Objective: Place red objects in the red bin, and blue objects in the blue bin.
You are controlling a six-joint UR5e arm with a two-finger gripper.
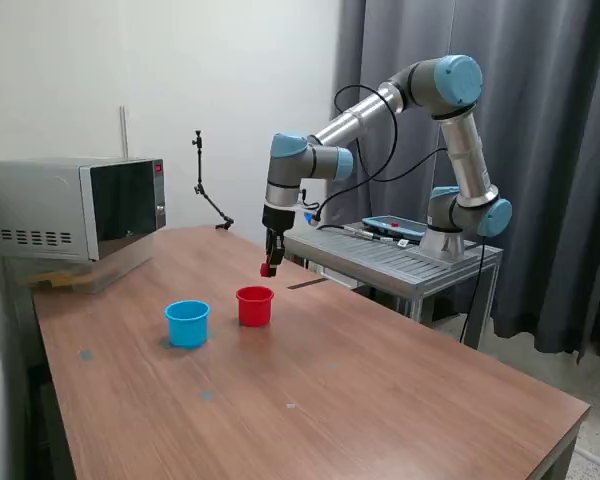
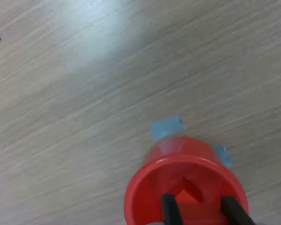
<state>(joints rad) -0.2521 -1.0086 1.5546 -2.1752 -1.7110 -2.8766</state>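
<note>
Between the tool's (image 1: 269,268) two dark fingers (image 2: 169,209), pinched tight, sits a red cube (image 1: 266,269), held in the air above the red cup (image 1: 255,305) and toward its 12 o'clock in the exterior view. From the wrist view the cube (image 2: 195,193) shows against the cup's (image 2: 145,187) open mouth, partly cut off by the frame edge. At the red cup's 9 o'clock, near it, stands the light blue cup (image 1: 188,323) on the wooden surface (image 1: 360,400). Small bluish patches on the surface are too faint to identify.

- The cup (image 1: 255,305) stands on the worktop (image 1: 380,400).
- A second cup (image 1: 188,323) stands just beside it, toward the exterior view's left.
- The microwave (image 1: 75,207) sits well behind that.
</note>
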